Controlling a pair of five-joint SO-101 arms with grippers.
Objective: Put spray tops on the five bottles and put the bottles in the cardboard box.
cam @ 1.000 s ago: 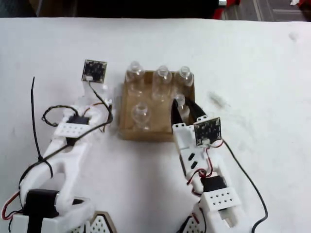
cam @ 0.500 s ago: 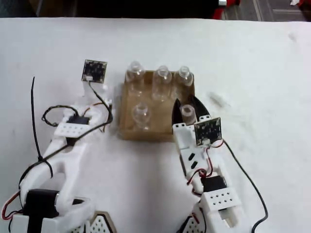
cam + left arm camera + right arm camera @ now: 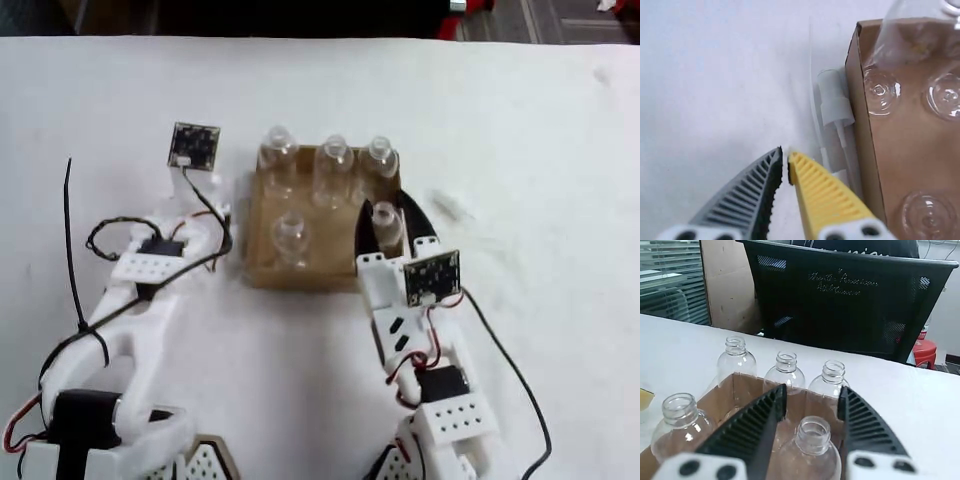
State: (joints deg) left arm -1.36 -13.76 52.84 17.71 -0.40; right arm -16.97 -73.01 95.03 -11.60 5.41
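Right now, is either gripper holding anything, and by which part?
Nothing is held. The right gripper stands open astride the front bottle, clear of its neck; the left gripper is shut, empty.

Our left pincer (image 3: 785,156) is closed, grey and yellow fingers nearly tip to tip, pointing downward, the arm bent out to its side. Our right pincer (image 3: 388,222) stands wide open, black fingers spread, arm stretched forward.

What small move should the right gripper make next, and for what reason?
Probably draw back and up, clear of the cardboard box. The right gripper is open, one finger on each side of the nearest bottle, which already stands upright in the box. Pushing forward could tip it.
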